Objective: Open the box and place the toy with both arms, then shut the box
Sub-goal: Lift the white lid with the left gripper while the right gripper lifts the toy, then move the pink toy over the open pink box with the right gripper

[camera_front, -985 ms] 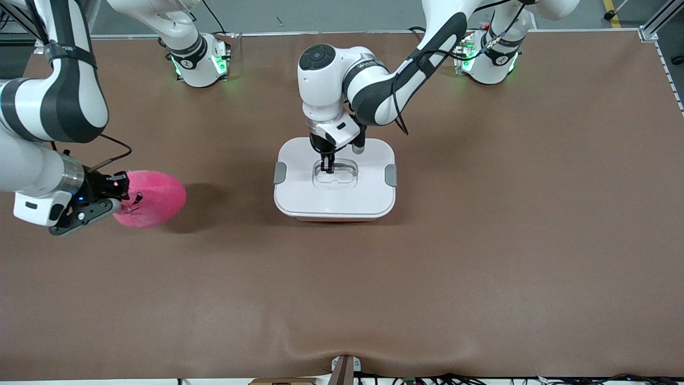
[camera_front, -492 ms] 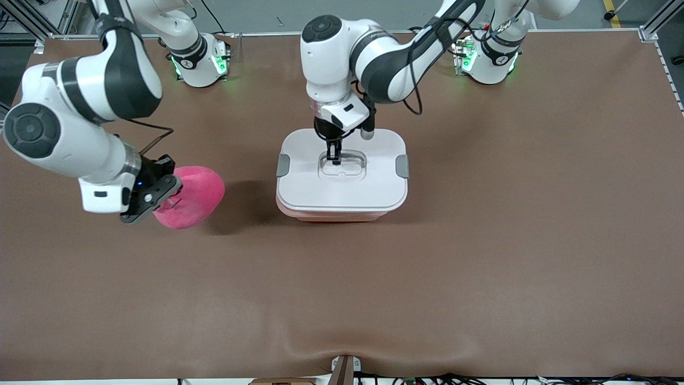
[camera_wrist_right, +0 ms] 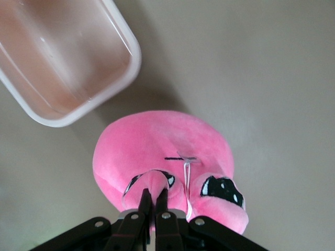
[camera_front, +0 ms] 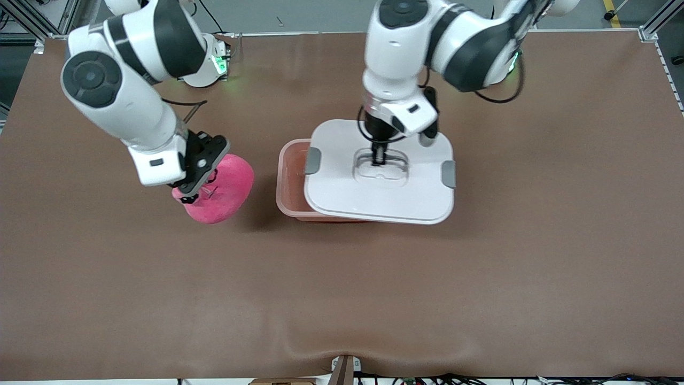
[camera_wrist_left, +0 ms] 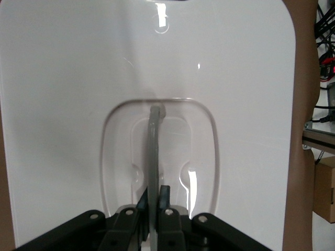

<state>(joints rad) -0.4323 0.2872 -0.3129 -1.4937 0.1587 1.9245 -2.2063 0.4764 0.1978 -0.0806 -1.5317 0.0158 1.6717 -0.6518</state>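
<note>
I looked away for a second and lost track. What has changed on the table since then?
The left claw, shut on the lid handle, lifted the lid off the box and carried it toward the left arm's end, uncovering part of the box. The right claw, shut on the toy, raised it and brought it closer to the box. The box stayed put.

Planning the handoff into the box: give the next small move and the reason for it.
Probably the left gripper, shut on the lid handle, should carry it farther toward the left arm's end: the lid covers most of the box. The right gripper holds the toy beside it.
</note>
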